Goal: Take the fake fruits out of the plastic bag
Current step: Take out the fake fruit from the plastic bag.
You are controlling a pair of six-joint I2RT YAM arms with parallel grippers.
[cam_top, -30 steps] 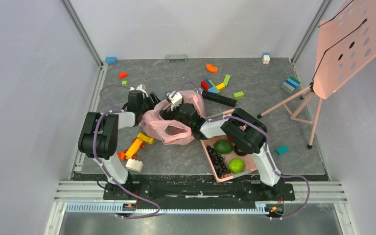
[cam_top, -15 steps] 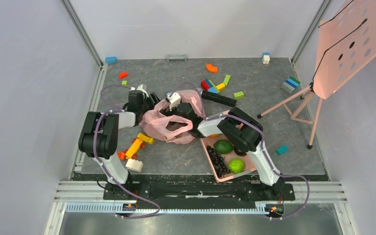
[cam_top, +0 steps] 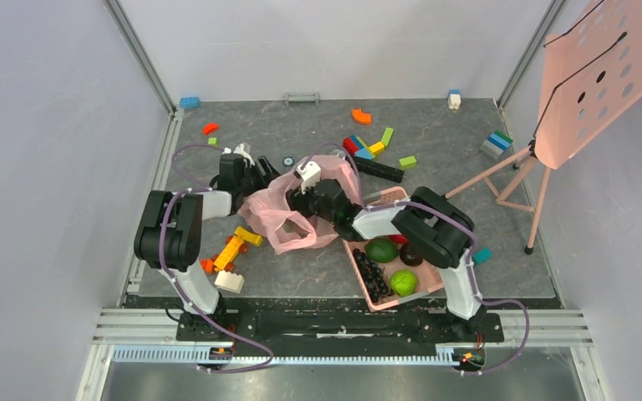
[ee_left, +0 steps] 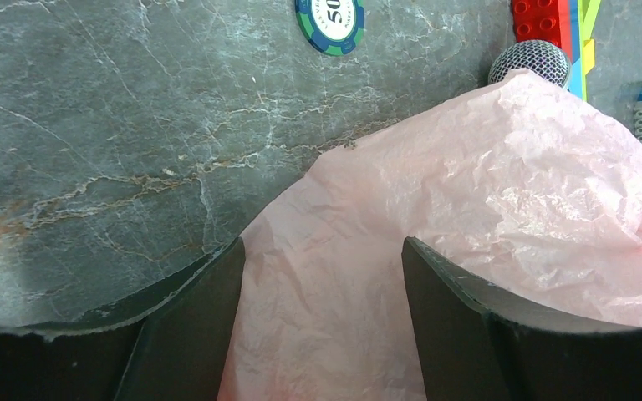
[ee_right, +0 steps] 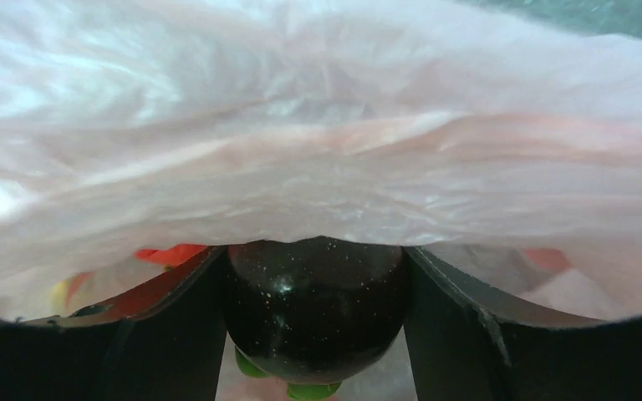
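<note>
Left gripper [cam_top: 249,179] sits at the left edge of the plastic bag [cam_top: 277,213], which lies crumpled on the table [cam_top: 318,271] between the two arms. Its likely role is to anchor the film so the bag does not drag. In the left wrist view the jaws stand partway apart with pink film filling the gap; whether they pinch it cannot be told. Right gripper [ee_right: 313,263] reaches into the bag from the right, film draped over it, jaws closed on a dark round fake fruit [ee_right: 313,313] with green leaves beneath, apparently ready for withdrawal. Farther right, the pink basket [cam_top: 405,299] holds a lime-green fruit [cam_top: 403,281], already out.
</note>
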